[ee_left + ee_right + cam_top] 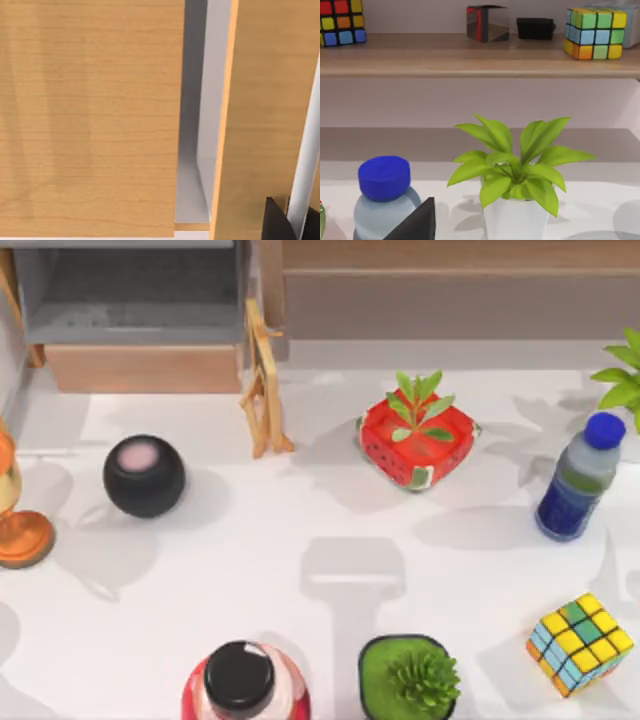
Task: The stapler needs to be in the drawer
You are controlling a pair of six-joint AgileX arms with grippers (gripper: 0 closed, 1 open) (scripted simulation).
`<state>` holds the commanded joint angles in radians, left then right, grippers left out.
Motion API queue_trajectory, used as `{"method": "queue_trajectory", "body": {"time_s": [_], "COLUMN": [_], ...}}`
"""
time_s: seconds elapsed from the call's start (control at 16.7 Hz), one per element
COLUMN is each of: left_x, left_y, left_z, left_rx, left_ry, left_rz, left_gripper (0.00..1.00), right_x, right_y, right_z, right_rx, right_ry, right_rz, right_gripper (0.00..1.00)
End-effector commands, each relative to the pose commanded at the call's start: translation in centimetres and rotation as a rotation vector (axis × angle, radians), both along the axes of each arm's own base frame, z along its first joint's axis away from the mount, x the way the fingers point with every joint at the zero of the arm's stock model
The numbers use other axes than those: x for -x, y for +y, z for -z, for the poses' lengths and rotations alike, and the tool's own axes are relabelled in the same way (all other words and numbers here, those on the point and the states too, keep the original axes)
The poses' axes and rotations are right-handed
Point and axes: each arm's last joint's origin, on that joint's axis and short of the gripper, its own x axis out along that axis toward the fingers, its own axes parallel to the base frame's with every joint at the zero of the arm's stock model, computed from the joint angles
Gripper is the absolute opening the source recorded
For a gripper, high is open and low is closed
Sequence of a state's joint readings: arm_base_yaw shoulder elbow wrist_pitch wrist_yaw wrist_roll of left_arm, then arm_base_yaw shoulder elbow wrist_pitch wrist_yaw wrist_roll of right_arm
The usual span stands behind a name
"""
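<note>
Drawer [140, 335] pulled open — grey inside, top-left of table [300, 540]

White tabletop [300, 570] under soft light casting broad shadows, with a long brown-grey cabinet panel [460, 302] along its far edge and a wooden shelf [470, 55] against a pale wall [470, 100].

Tan-fronted, grey-lined drawer [140, 368]

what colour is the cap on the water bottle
Bright blue; the bottle cap shows best in the right wrist view, and also in the top view.
</note>
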<state>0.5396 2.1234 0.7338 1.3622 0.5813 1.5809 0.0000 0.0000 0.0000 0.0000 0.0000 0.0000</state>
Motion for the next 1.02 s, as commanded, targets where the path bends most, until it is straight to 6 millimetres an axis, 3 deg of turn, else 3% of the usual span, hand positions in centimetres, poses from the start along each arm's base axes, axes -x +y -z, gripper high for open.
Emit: {"method": "queue_trajectory", "body": {"time_s": [0.24, 0.72, 1.02], "left_x": [-0.2, -6.0, -6.0], "left_y": [0.1, 0.0, 0.1], "left_z": [0.1, 0.1, 0.3], "left_rx": [0.003, 0.004, 0.010], "left_ry": [0.006, 0.005, 0.013], "left_rz": [-0.002, -0.004, -0.009], "left_gripper": [0.00, 0.00, 0.00], "right_x": [0.0, 0.0, 0.0], "right_y": [0.0, 0.0, 0.0], "right_z": [0.0, 0.0, 0.0], "right_rx": [0.000, 0.000, 0.000], "right_ry": [0.000, 0.000, 0.000], "right_rz": [0.000, 0.000, 0.000], "right_gripper": [1.00, 1.00, 1.00]}}
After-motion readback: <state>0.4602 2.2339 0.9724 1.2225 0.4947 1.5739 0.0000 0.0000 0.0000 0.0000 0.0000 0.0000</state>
